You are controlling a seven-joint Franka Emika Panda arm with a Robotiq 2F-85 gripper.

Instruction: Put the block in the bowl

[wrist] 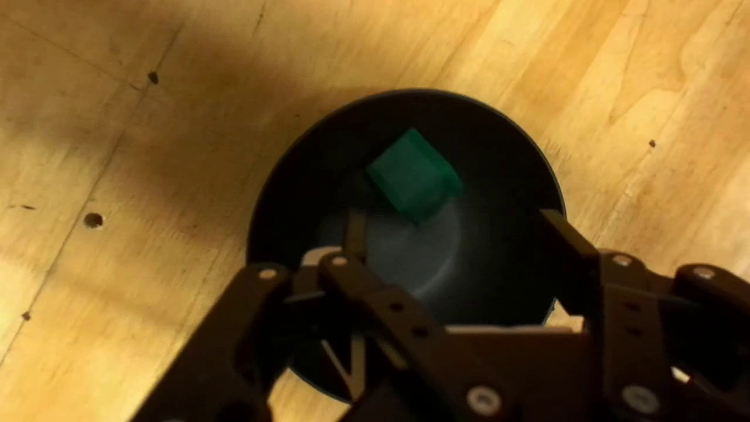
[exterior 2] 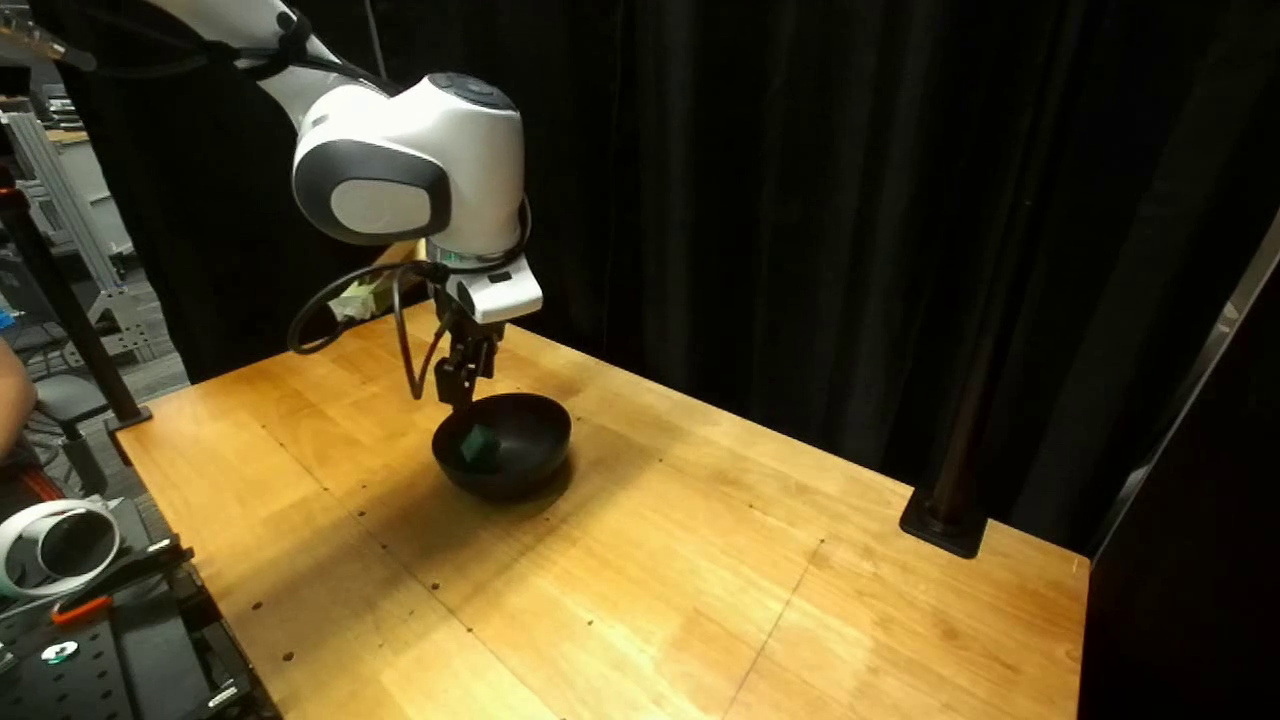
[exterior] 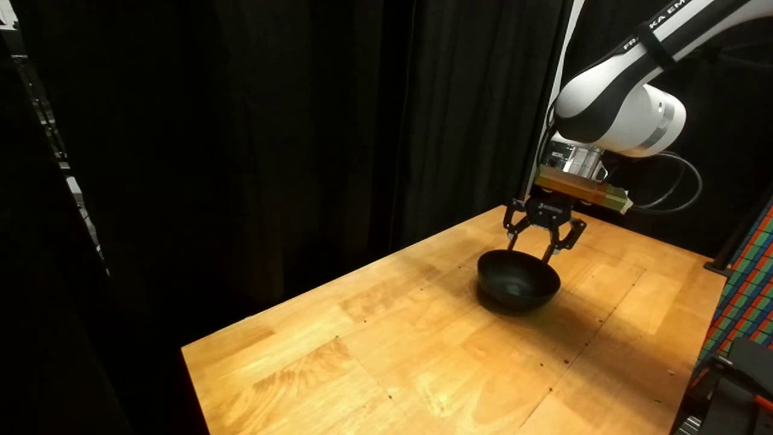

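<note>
The teal-green block [wrist: 415, 176] lies inside the black bowl [wrist: 504, 158] in the wrist view. The block also shows in the bowl in an exterior view [exterior 2: 480, 447], toward one side of the bowl's inside. The bowl stands on the wooden table in both exterior views [exterior: 518, 293] [exterior 2: 530, 450]. In an exterior view [exterior: 518, 293] the block cannot be made out in the dark bowl. My gripper [wrist: 453, 215] points down over the bowl, with its fingers spread wide and nothing between them. The fingertips [exterior: 530, 249] are near the bowl's rim height; the block is apart from them.
The wooden table [exterior: 386, 350] is bordered by black curtains [exterior: 314, 151]. A black post foot [exterior 2: 943, 522] stands at a table edge. Beside the table is a dark platform [exterior 2: 170, 640] with a white ring-shaped object [exterior 2: 25, 520] and an orange-red piece.
</note>
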